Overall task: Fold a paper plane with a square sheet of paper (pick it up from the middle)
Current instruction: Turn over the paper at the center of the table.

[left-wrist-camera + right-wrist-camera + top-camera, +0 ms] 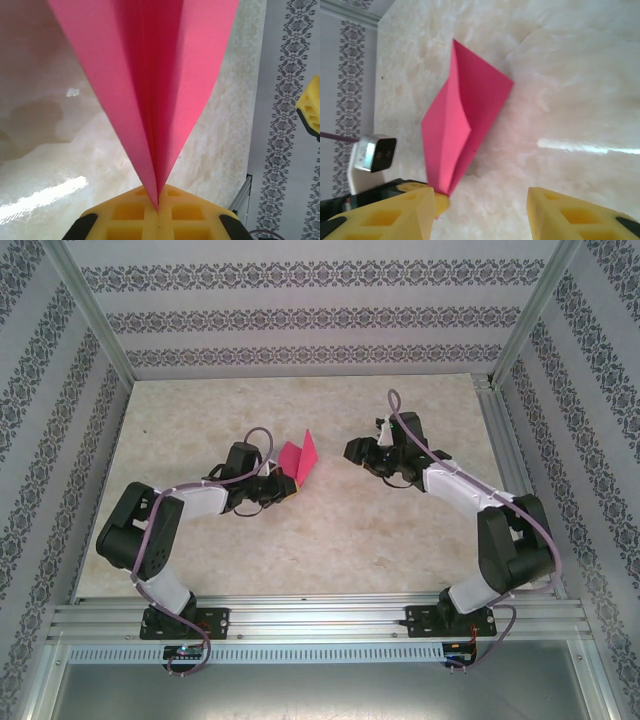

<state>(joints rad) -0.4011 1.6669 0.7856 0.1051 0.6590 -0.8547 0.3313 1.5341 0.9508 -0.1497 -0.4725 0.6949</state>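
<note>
step: we judge the folding nearly done | thin magenta-pink paper dart (pixel 299 458) stands up near mid-table | left gripper (pixel 157 212) clamped on its pointed end | right gripper (pixel 480 210) jaws apart, empty, just beside it | next: we think a final crease or gentle set-down

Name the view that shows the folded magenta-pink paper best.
Right wrist: the folded magenta-pink paper appears nearly whole, with edges and crease clear. Left wrist crops it close-up, pinched between the left yellow fingers. Top external shows it small and distant.
</note>
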